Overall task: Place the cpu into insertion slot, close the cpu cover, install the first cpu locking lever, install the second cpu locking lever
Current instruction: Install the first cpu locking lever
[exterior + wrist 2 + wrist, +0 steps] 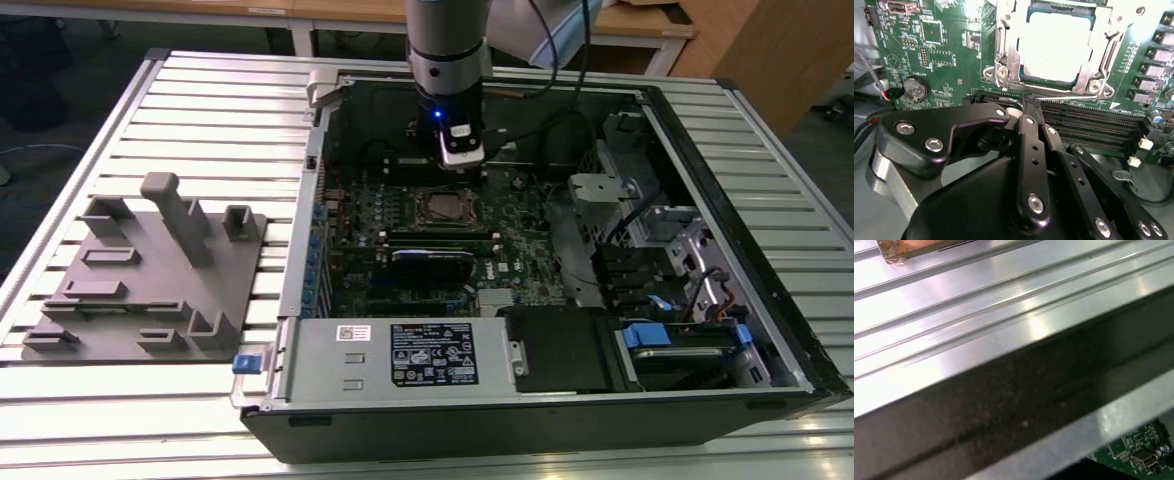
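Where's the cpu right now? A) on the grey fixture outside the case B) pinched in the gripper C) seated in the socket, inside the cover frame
C: in the second wrist view the cpu lies flat within the cpu cover window, and the shut gripper near it holds nothing.

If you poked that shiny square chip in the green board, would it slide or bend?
Probably not slide: the cpu sits flat with the cpu cover framing its edges. Its metal top looks stiff, so bending seems unlikely. Being small and thin, it is likely light.
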Robot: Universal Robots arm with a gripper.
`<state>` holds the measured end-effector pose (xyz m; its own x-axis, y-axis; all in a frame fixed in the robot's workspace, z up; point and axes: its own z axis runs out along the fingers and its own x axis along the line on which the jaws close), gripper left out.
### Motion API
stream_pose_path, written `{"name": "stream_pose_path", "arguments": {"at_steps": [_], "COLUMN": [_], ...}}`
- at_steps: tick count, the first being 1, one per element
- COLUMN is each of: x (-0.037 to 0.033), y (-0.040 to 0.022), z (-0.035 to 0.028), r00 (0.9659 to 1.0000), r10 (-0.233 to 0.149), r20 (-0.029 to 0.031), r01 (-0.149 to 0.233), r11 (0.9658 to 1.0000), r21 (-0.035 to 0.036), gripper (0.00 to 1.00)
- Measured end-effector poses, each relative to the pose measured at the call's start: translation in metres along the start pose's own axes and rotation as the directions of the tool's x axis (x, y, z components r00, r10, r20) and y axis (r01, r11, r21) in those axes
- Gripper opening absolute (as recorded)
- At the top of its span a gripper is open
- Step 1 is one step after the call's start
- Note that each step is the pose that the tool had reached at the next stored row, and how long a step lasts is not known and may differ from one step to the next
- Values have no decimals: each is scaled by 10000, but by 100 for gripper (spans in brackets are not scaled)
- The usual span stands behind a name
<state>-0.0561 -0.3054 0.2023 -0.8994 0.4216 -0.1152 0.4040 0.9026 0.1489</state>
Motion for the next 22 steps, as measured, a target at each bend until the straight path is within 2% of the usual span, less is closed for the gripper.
{"name": "stream_pose_path", "arguments": {"at_steps": [11,18,22], "x": [11,12,14], "y": [22,20,18], "z": [7,23,32], "r00": [10000,10000,10000], "r10": [-4,-9,-16], "r20": [9,22,38], "r01": [4,9,16], "r11": [10000,10000,10000], "r21": [9,35,76], "gripper": [11,11,11]}}
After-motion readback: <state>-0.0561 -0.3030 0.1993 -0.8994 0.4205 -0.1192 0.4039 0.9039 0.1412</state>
